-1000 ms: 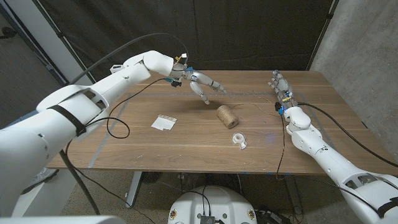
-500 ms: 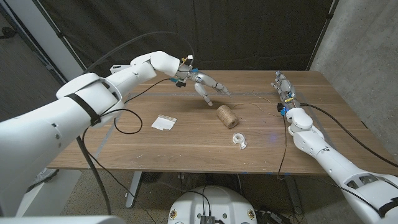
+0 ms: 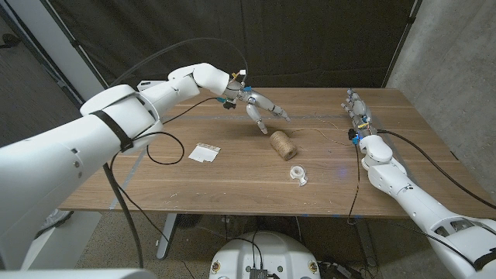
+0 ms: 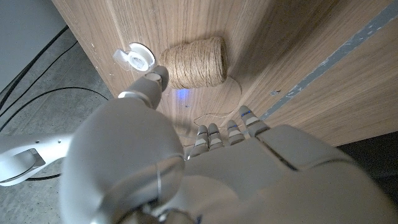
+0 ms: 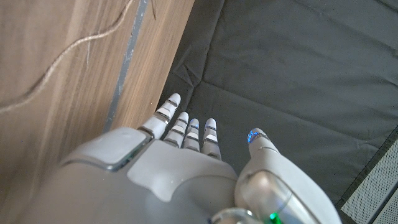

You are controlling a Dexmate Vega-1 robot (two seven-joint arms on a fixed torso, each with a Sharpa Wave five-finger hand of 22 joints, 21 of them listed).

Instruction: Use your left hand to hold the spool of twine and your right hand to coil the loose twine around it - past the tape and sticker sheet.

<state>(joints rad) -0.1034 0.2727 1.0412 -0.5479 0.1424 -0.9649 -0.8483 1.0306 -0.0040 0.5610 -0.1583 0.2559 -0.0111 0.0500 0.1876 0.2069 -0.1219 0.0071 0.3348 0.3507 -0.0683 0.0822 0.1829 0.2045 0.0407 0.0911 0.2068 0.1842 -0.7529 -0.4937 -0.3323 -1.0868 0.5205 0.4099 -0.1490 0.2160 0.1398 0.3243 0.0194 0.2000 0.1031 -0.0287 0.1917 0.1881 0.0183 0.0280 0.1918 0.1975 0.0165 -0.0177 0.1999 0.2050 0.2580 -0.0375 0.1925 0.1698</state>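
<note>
Our left hand (image 3: 262, 109) hovers with fingers spread above the wooden table (image 3: 232, 174), just behind the spool of twine (image 3: 284, 144), holding nothing. Our right hand (image 3: 356, 111) waits near the far right edge, fingers straight and together, empty. Loose twine (image 3: 322, 132) trails between them. Nearer us lie the tape (image 3: 298, 173) and sticker sheet (image 3: 204, 153); a dark curtain (image 3: 310, 39) hangs behind.

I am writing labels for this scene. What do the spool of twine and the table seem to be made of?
The spool of twine looks like jute or a similar natural fibre: tan, rough, matte, with fuzzy wound strands plain in the left wrist view. The table looks like wood or wood veneer: brown, with long grain lines and a low sheen. Which of the two cannot be told.
</note>
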